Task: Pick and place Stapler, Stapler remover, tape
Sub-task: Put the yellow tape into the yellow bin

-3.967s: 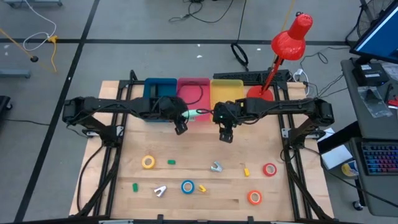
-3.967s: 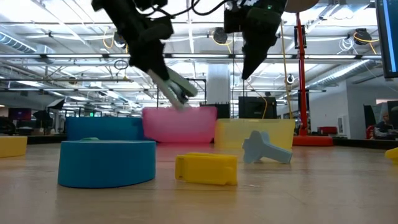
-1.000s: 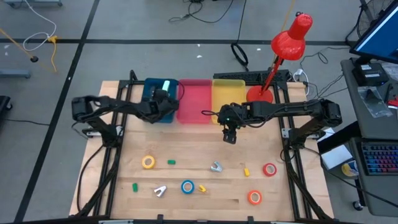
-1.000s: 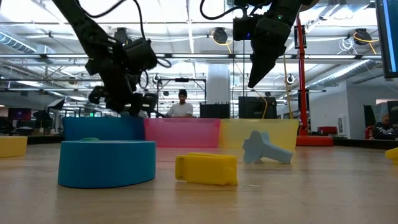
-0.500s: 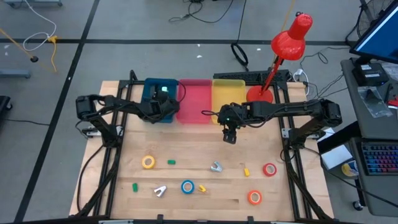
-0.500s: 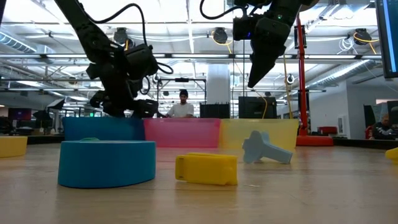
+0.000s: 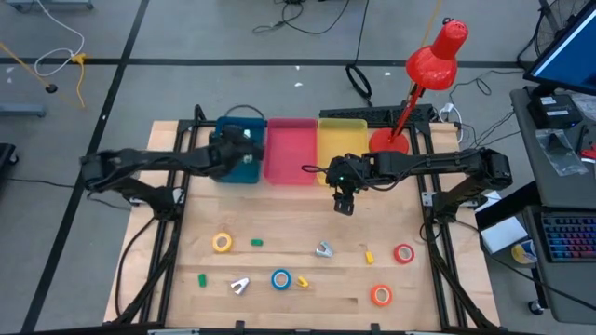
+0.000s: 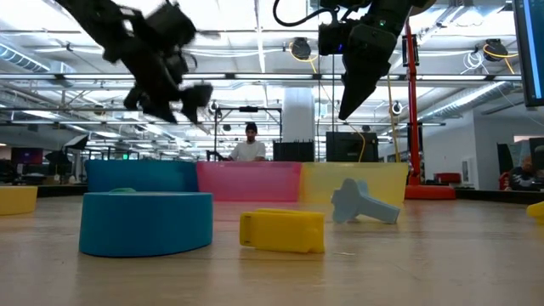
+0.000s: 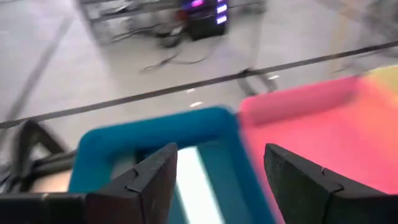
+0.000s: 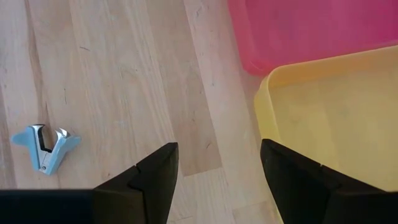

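Note:
My left gripper (image 7: 244, 141) hangs open above the blue bin (image 7: 251, 172); it holds nothing. In the left wrist view a pale stapler (image 9: 194, 180) lies inside that bin (image 9: 155, 127), below the fingers. My right gripper (image 7: 345, 207) hovers open over the table, just in front of the pink bin (image 7: 291, 154) and yellow bin (image 7: 340, 135). Near the front edge lie tape rolls in yellow (image 7: 222, 243), blue (image 7: 281, 278), red (image 7: 403, 253) and orange (image 7: 381, 295). A blue-grey stapler remover (image 7: 323, 249), a white one (image 7: 240, 285) and small staplers (image 7: 369, 256) lie there too.
A red desk lamp (image 7: 433, 56) stands right of the yellow bin at the back right. The three bins sit in a row at the table's far edge. Bare wood lies between the bins and the scattered items. In the low view a person (image 8: 249, 146) shows far behind the bins.
My left gripper has moved over the blue bin and tipped nearer to level, drawing back a little toward the table's left edge. The pale stapler stays down in the bin.

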